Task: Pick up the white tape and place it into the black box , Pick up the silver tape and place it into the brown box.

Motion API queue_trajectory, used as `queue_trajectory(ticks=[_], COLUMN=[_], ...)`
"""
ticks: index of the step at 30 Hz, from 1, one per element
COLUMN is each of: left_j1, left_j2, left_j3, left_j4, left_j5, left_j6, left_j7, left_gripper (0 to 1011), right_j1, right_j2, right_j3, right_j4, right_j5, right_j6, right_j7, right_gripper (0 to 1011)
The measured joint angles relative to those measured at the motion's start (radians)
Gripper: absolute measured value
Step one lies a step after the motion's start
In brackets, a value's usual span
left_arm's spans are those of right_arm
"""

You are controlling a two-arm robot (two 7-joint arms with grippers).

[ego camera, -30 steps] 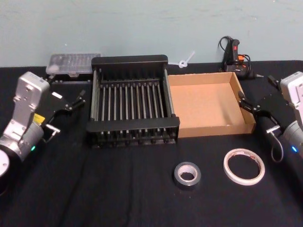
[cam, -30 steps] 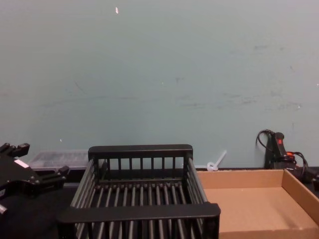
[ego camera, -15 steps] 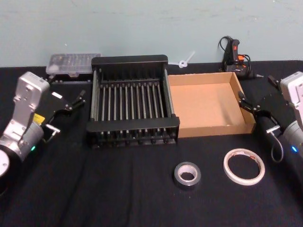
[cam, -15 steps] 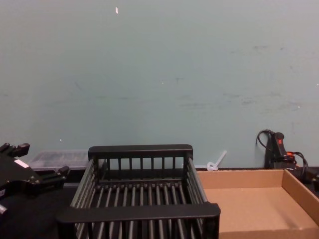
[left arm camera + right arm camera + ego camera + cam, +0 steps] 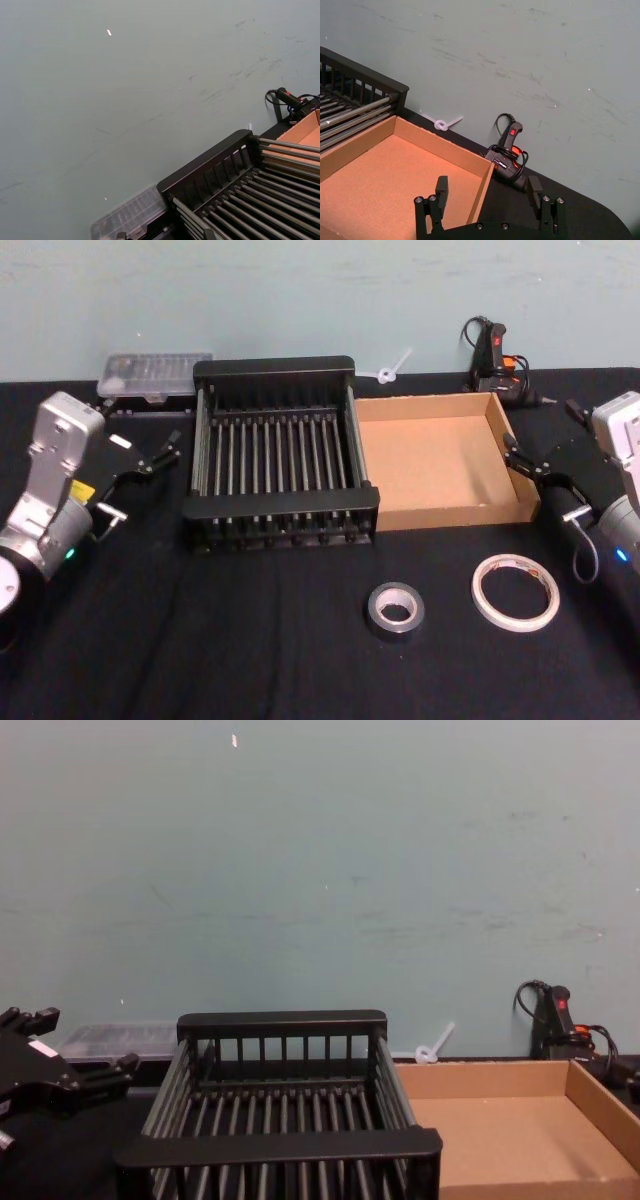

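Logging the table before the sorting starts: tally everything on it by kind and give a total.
Tape rolls: 2 (white tape, silver tape)
Boxes: 2 (black box, brown box)
Clear plastic case: 1
Glue gun: 1
White cable tie: 1
Total: 7

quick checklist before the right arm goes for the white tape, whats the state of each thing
1. White tape lying flat on the table, nothing on it: ok.
2. Right tool open and holding nothing, beside the brown box: ok.
3. Black box has nothing in it: ok.
4. Silver tape lies apart from the white tape, not touching: ok.
5. Left tool off to the black box's left, out of the path: ok.
6. Right tool lined up over the white tape: not ok.
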Motion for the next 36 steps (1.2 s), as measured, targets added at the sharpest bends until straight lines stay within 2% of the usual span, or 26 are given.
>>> queue_trajectory(ticks=[8, 14, 20, 27, 36], left_j1=[0.000, 0.000, 0.000, 0.000, 0.000], left_j2=[0.000, 0.000, 0.000, 0.000, 0.000], left_j3=[0.000, 0.000, 0.000, 0.000, 0.000], left_j4=[0.000, 0.000, 0.000, 0.000, 0.000], left_j5=[0.000, 0.000, 0.000, 0.000, 0.000], left_j6=[0.000, 0.000, 0.000, 0.000, 0.000], left_j7=[0.000, 0.000, 0.000, 0.000, 0.000], left_gripper=[1001, 1001, 1001, 1001, 1001], right_j1=[-0.002, -0.010, -0.030, -0.068, -0.125], right_j2=[-0.003, -0.004, 0.009, 0.044, 0.088], right_j3=[0.007, 0.030, 0.065, 0.106, 0.145], right_j4=[-0.002, -0.023, -0.065, -0.135, -0.236], right_j5=[0.000, 0.012, 0.056, 0.124, 0.224], right_j6=[0.002, 0.015, 0.049, 0.099, 0.189], right_j7=[0.011, 0.037, 0.083, 0.164, 0.287], right_gripper=[1003, 1002, 1002, 1003, 1002])
